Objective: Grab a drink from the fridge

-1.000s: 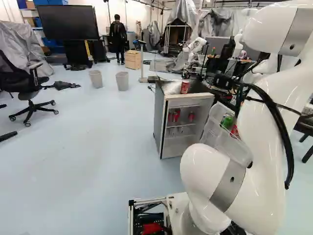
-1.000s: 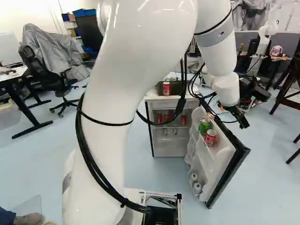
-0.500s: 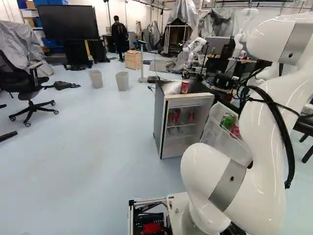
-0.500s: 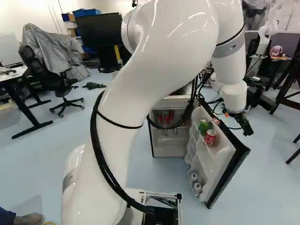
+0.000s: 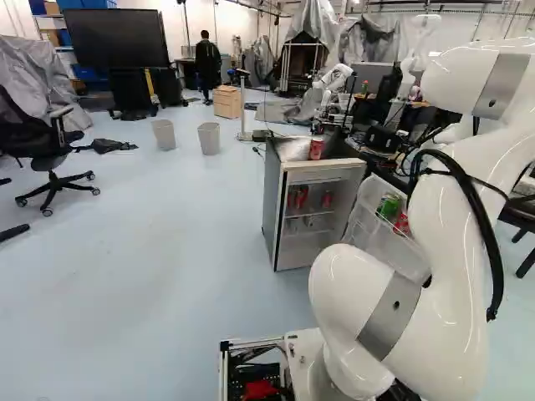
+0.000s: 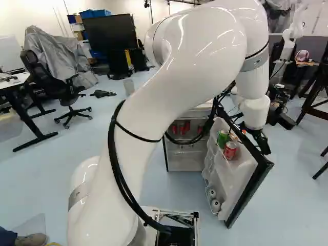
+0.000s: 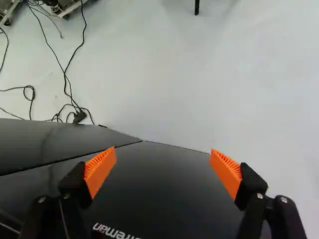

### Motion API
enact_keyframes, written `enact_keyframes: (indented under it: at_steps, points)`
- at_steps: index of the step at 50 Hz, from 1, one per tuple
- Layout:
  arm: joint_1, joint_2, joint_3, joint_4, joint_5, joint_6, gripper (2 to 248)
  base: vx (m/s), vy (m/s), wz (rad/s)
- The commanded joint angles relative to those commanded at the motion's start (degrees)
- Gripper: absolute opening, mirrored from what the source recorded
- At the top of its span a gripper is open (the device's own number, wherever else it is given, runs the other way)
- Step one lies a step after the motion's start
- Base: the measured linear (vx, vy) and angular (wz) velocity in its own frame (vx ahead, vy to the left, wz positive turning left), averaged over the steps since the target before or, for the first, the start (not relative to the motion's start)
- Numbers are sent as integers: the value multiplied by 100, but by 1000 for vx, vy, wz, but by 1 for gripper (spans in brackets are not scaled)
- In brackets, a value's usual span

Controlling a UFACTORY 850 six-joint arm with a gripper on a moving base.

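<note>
The gripper [image 7: 163, 151] is released: its orange pads [image 7: 101, 169] stand wide apart, with nothing held between them. The dark outer panel of the fridge door [image 7: 159, 189] spans the gap beneath the fingers; contact between pads and panel cannot be confirmed. Pale floor [image 7: 184, 84] lies ahead of the fingers, and no can shows in the wrist view. In the right base view, the gripper is right of centre, at the outer side of the open door. Directly left of it in that view, across the door's black edge, the upper door rack holds a red can [image 6: 230, 150] and, just beside it, a green can [image 6: 222, 137]. Both stand upright, long axes roughly vertical. The red can appears to be the nearer candidate. Farther out, red cans [image 5: 302, 197] stand on a shelf inside the fridge [image 5: 274, 200], at the centre right of the left base view, and another red can [image 5: 316, 149] stands on its top. The governing relation is therefore the door panel between gripper and rack: to take a rack can, the gripper probably needs to clear the door's edge and approach from the inner side. A direct sideways move risks pushing the door.
</note>
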Motion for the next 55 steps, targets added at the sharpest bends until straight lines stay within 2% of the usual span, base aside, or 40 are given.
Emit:
enact_keyframes:
  at_steps: [15, 35, 55]
  points:
    - [0, -237, -107, 0, -224, 0, 247, 0, 0, 0]
    - [-1, -272, -124, 0, -686, 0, 247, 0, 0, 0]
    - [-6, -237, -65, 0, -1605, 0, 247, 0, 0, 0]
